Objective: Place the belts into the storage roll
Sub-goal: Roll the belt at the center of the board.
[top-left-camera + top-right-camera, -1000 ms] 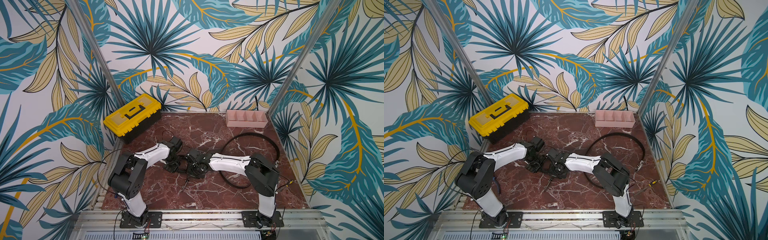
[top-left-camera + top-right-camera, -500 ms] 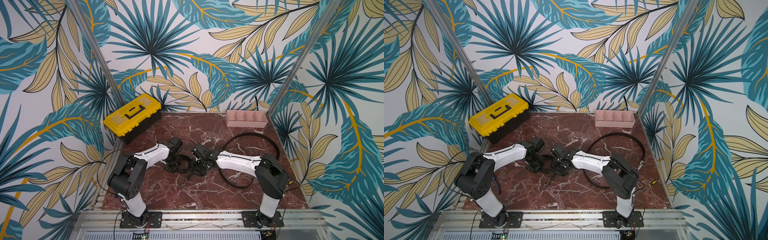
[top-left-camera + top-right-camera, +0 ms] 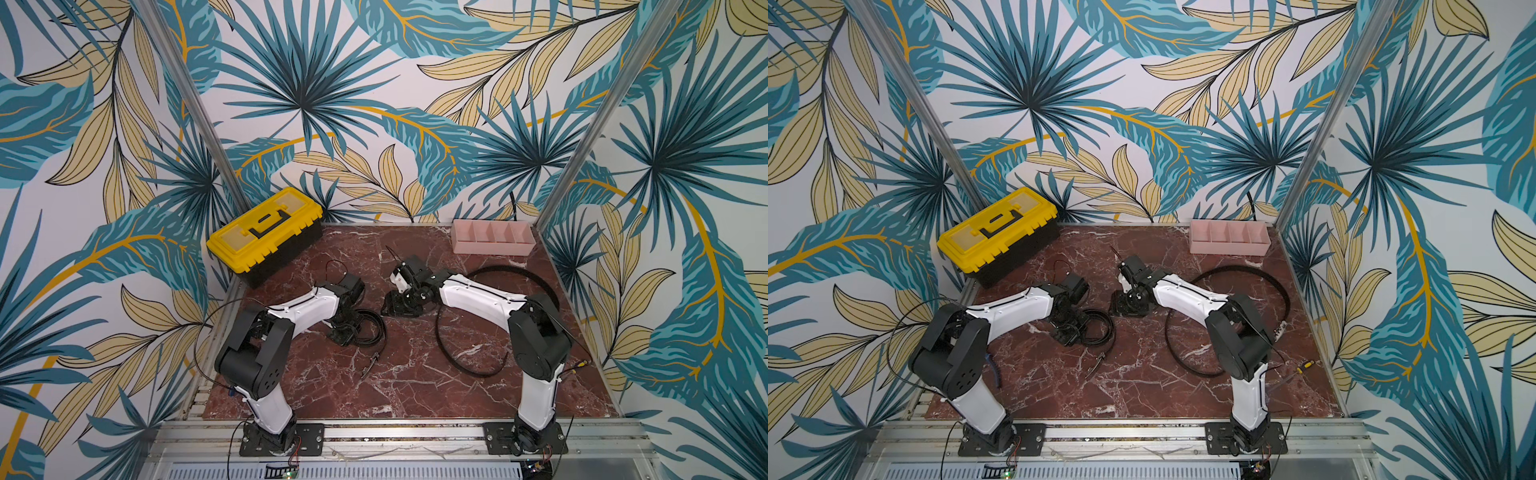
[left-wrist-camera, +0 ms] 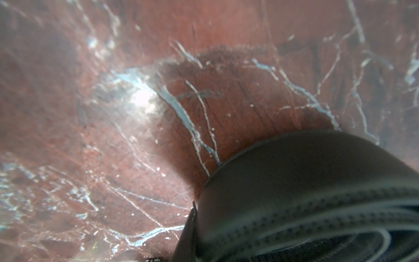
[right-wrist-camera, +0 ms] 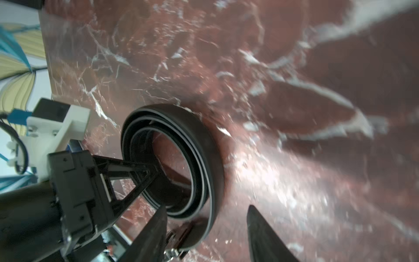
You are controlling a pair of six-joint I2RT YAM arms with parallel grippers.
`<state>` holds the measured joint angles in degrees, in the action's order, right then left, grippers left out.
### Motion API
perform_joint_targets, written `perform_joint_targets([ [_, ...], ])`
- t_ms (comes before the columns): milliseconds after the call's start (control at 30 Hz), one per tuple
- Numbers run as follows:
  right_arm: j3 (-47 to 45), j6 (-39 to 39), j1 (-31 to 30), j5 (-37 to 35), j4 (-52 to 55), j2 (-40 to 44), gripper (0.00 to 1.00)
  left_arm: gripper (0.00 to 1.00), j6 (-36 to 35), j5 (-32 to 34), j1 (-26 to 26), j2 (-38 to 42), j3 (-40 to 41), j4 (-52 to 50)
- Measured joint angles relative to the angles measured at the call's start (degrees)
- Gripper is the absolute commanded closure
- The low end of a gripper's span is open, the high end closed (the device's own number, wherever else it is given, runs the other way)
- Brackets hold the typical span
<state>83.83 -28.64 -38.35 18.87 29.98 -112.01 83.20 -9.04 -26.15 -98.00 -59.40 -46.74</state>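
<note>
so the right gripper (image 5: 206, 206) has its fingers spread, nothing between them. The tight black coiled belt (image 5: 204, 147) sits right at its tips, with the left gripper (image 5: 152, 170) pinched onto the coil. The loose black looped belt (image 3: 503, 269) lies just behind. Far past both: the pale pink four-compartment plastic tray (image 3: 492, 248), only pink floor showing inside, and the yellow plastic toolbox (image 3: 266, 237), lid shut.

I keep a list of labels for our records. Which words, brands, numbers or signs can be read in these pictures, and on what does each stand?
No text can be read anywhere.
The yellow toolbox, the pink tray and the coiled belt show no legible print; the wall carries only painted leaves.
Both wrist views are blurred.
</note>
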Motion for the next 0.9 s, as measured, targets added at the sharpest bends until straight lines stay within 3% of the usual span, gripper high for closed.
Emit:
perform_joint_targets([
  [200,11.63,10.49,0.07,3.91,2.21,-9.14,0.38,1.00,-0.46,-0.07,0.00,-0.04,0.00,0.00],
  [567,10.49,17.09,-0.15,5.68,4.44,-13.66,0.35,1.00,-0.94,-0.28,0.07,-0.44,-0.44,-0.33],
  [900,5.18,9.38,-4.39,1.29,0.94,-10.67,0.54,1.00,-0.92,-0.66,0.11,-0.70,-0.63,-0.39],
])
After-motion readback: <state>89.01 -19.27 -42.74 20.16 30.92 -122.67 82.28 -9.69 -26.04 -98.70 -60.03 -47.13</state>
